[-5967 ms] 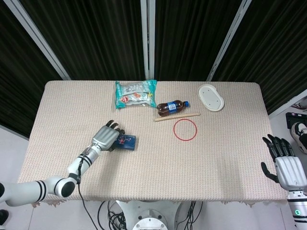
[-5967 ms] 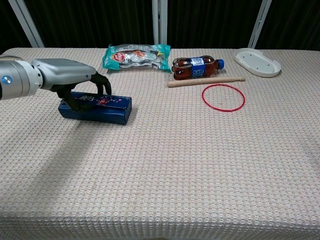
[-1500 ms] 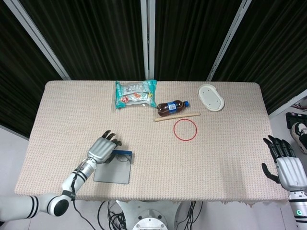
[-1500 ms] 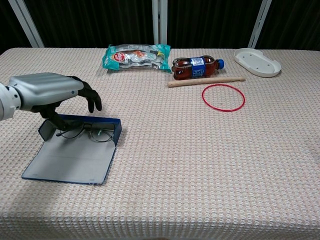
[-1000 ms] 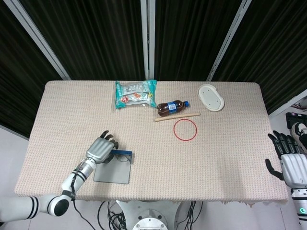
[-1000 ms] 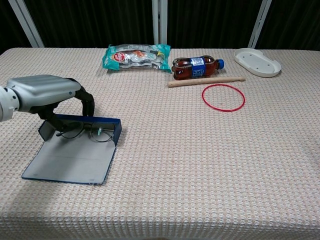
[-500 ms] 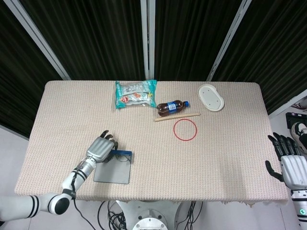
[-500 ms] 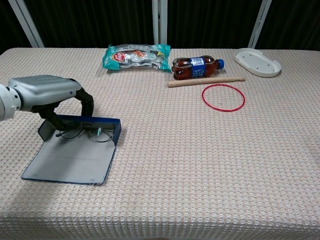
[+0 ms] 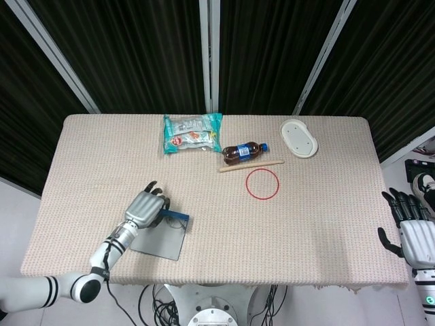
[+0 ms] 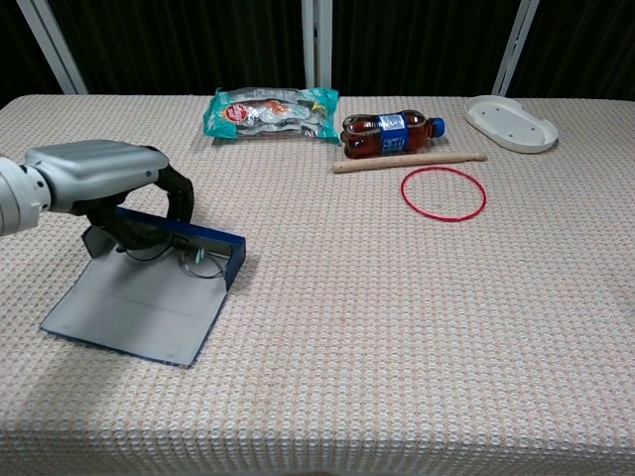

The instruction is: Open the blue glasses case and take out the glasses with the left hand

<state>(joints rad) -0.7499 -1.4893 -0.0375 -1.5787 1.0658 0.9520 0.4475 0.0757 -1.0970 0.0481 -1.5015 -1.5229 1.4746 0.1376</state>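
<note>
The blue glasses case point(image 10: 134, 309) lies open near the table's front left, its grey-lined lid flat and its blue-walled tray point(image 10: 198, 236) behind. Thin-framed glasses point(image 10: 193, 260) lie in the tray. My left hand point(image 10: 104, 177) reaches over the tray's far wall with fingers behind it and thumb inside the tray, over the left end of the glasses, which it hides. From the head view, the left hand point(image 9: 145, 207) covers the tray end of the case point(image 9: 162, 239). My right hand point(image 9: 413, 234) hangs off the table's right edge, fingers apart, holding nothing.
At the back stand a green snack bag point(image 10: 270, 112), a brown drink bottle point(image 10: 387, 134) on its side, a wooden stick point(image 10: 409, 162), a red ring point(image 10: 403, 188) and a white oval dish point(image 10: 510, 122).
The case went from shut under my left hand to open. In the last half second the case has turned slightly and my left fingers have closed on the tray's far wall from behind.
</note>
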